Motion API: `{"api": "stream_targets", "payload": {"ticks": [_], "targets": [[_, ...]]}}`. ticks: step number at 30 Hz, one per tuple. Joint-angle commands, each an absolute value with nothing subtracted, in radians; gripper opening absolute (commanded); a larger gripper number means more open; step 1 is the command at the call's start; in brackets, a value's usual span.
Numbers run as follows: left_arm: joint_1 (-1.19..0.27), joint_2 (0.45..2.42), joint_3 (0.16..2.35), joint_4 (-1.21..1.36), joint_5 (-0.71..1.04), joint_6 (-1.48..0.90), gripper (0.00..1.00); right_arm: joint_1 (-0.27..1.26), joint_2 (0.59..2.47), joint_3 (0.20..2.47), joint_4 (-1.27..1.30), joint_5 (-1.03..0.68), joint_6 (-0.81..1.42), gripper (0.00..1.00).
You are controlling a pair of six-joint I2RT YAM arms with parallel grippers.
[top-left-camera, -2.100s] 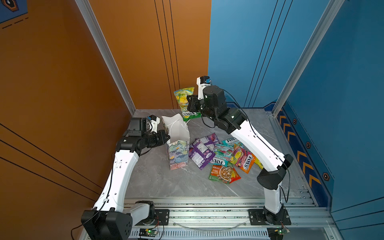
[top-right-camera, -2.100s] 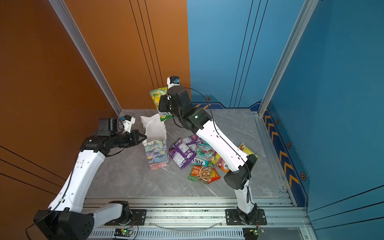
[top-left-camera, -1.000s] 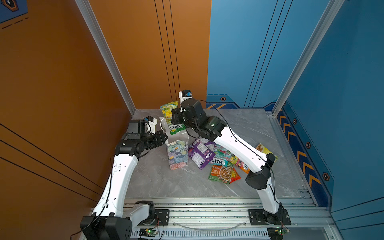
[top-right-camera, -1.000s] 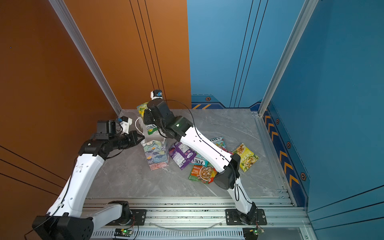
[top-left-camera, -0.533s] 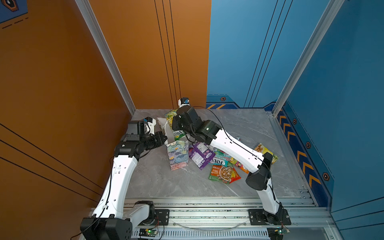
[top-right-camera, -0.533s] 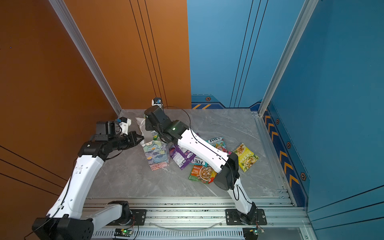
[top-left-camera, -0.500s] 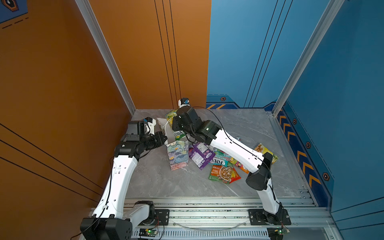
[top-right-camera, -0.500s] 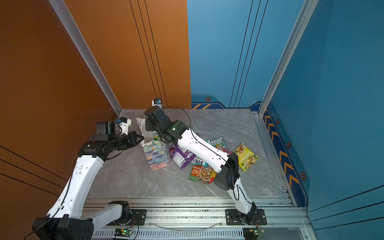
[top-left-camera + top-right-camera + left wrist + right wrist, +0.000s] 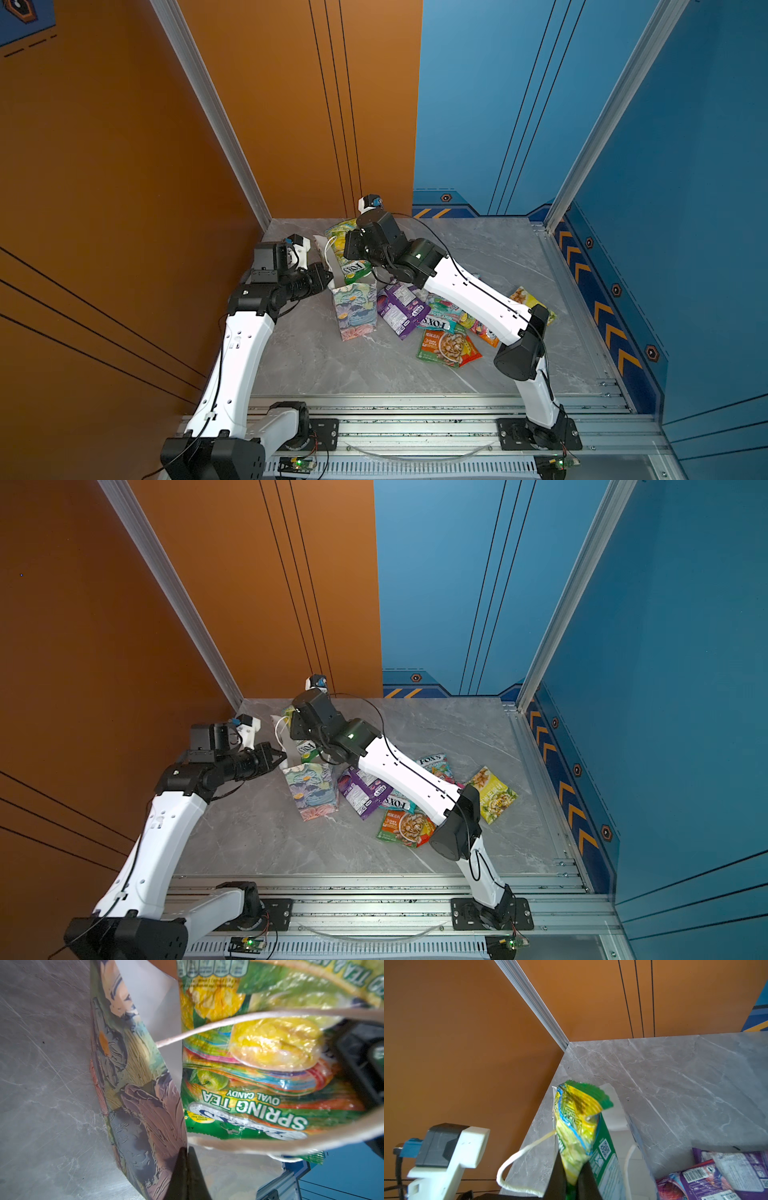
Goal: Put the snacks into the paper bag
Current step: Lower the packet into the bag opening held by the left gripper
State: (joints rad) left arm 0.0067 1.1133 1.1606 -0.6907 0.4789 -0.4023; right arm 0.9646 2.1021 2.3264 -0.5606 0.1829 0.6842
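Pinching the rim of the upright floral paper bag [image 9: 355, 309] at its eight o'clock corner, my left pincer [image 9: 328, 277] has its jaws pressed together on the paper. My right pincer [image 9: 572, 1174] is clamped on the right side edge of the green FOX'S Spring Tea candy packet [image 9: 354, 268], whose lower end dips into the bag's open mouth between the white cord handles [image 9: 207, 1028]; the other snacks [image 9: 446, 347], a purple packet [image 9: 401, 309] and a teal FOX'S packet [image 9: 440, 321] among them, lie at the bag's three o'clock
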Motion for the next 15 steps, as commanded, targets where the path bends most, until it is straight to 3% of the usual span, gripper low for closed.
{"api": "stream_targets", "payload": {"ticks": [1, 15], "targets": [[0.015, 1.098, 1.145, -0.682, 0.473, -0.406, 0.00, 0.956, 2.100, 2.312, -0.506, 0.126, 0.752, 0.00], [0.041, 1.085, 1.127, -0.679, 0.467, -0.405, 0.00, 0.933, 2.081, 2.203, -0.438, 0.080, 0.842, 0.00]]}}
